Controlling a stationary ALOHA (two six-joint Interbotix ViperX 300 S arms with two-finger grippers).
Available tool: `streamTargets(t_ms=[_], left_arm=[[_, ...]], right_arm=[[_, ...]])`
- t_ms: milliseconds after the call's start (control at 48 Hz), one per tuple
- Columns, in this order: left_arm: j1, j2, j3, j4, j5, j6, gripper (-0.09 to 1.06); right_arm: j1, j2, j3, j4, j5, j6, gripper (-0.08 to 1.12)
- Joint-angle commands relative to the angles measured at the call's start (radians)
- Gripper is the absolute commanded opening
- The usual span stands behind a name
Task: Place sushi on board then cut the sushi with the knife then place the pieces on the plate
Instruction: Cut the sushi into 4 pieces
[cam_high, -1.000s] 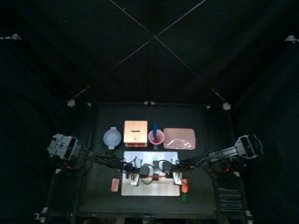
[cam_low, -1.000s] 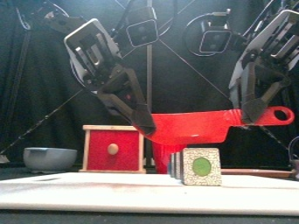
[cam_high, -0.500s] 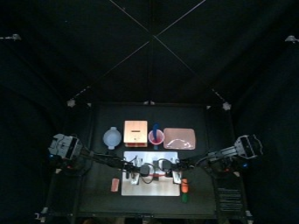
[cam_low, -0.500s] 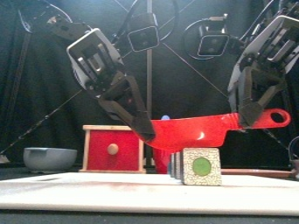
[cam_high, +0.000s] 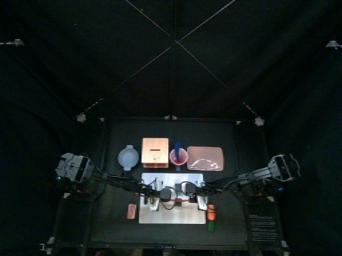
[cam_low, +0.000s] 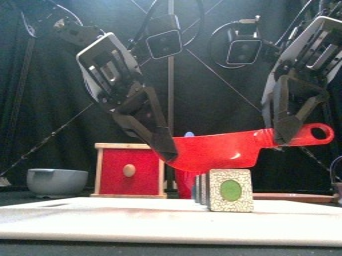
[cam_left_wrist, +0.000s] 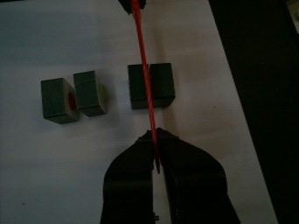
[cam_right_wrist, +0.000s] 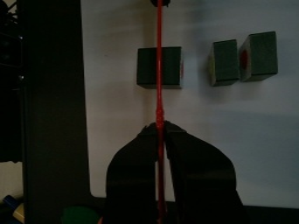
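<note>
Black curtains (cam_high: 171, 60) close round a small black bench (cam_high: 118, 228), with the white cutting board (cam_left_wrist: 70, 39) lying at its front middle. Three dark green sushi pieces sit in a row on the board. One sushi piece (cam_left_wrist: 163, 85) stands apart, and two other sushi pieces (cam_left_wrist: 55, 99) stand close together further along, with a narrow gap between them (a bit of red shows in that gap). Seen from the front, the near piece has a pale speckled face with a green centre.

A red toy knife (cam_low: 221, 148) hangs level over the single piece, its edge crossing the piece's middle; I cannot tell whether it touches the top. The left hand (cam_left_wrist: 152, 138) is clamped shut on the blade end. The right hand (cam_right_wrist: 160, 129) is clamped shut on the handle end, and the handle's ring sticks out past it.

Behind the board, from left to right, stand a blue-grey bowl (cam_high: 128, 155), a wooden box (cam_low: 130, 170) with a red drawer front, a red cup (cam_high: 179, 156) and the pink tray (cam_high: 206, 157). Two toy foods (cam_high: 132, 210) lie just beside the board, one at each side, too small to name
</note>
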Motion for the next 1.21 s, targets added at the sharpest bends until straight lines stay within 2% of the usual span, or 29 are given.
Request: streamTargets(t_ms=[21, 646, 1000, 1208], left_arm=[[0.012, -0.015, -0.02, 0.003, -0.011, 0.002, 0.38], [0.012, -0.008, -0.014, 0.0, -0.011, -0.002, 0.38], [0.012, 0.02, -0.011, -0.005, -0.009, -0.003, 0.38], [0.011, 0.048, -0.011, -0.028, -0.008, -0.002, 0.38]], right_arm=[[0.012, -0.02, -0.026, 0.009, -0.012, -0.005, 0.28], [0.025, -0.006, -0.02, 0.029, -0.025, -0.005, 0.28], [0.035, 0.052, -0.023, 0.054, -0.023, -0.005, 0.28], [0.048, 0.094, -0.029, 0.071, -0.025, -0.005, 0.28]])
